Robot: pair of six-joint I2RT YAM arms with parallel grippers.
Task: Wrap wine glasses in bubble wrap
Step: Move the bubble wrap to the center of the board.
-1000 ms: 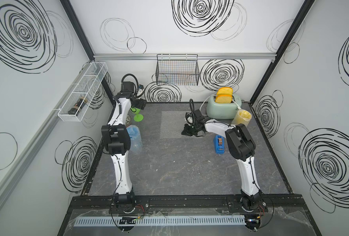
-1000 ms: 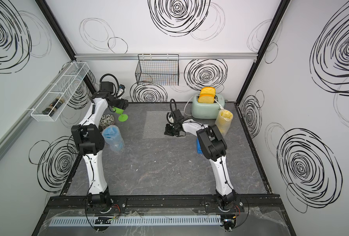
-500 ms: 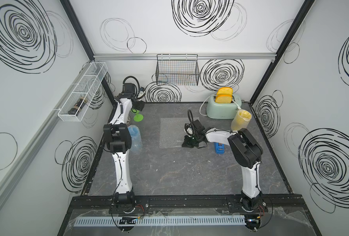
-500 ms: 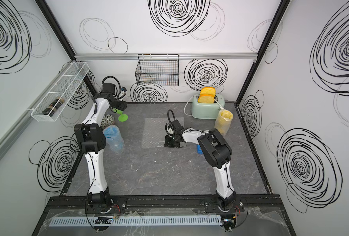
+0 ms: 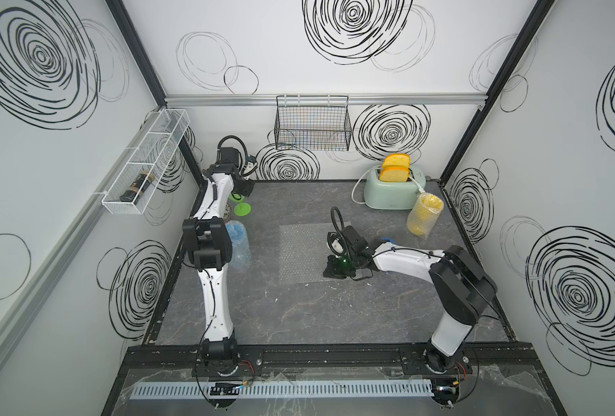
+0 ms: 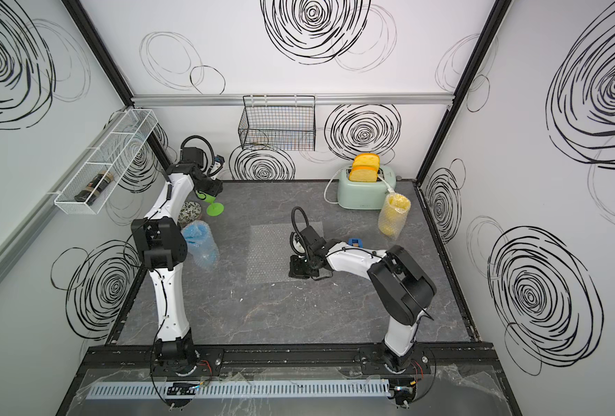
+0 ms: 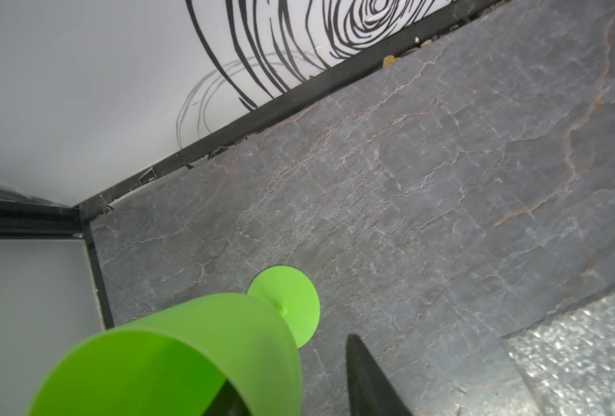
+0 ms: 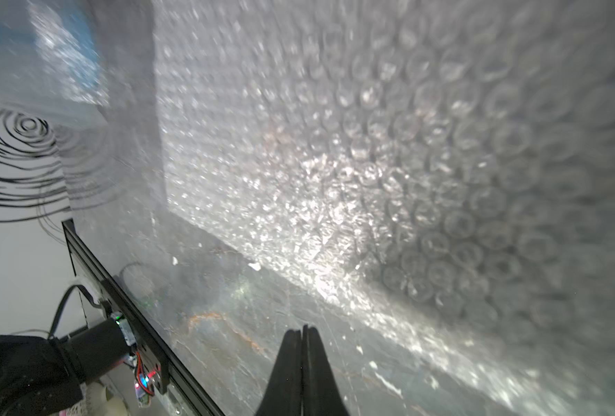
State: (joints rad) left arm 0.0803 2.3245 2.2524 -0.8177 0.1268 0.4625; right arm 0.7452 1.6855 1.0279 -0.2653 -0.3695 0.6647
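Observation:
The green wine glass stands in the back left corner. My left gripper is at its rim, open, with one finger inside the bowl and one outside, a gap still showing. A flat sheet of bubble wrap lies mid-table. At its right front corner sits my right gripper, shut on the sheet's edge. The blue wine glass at the left and the yellow one at the right each stand wrapped in bubble wrap.
A mint toaster with yellow bread stands at the back right. A patterned bowl sits beside the green glass. A blue tape dispenser lies behind my right forearm. A wire basket hangs on the back wall.
My right gripper has dragged the bubble wrap sheet from the back toward the table's middle. My left gripper's jaws have narrowed around the green glass's rim.

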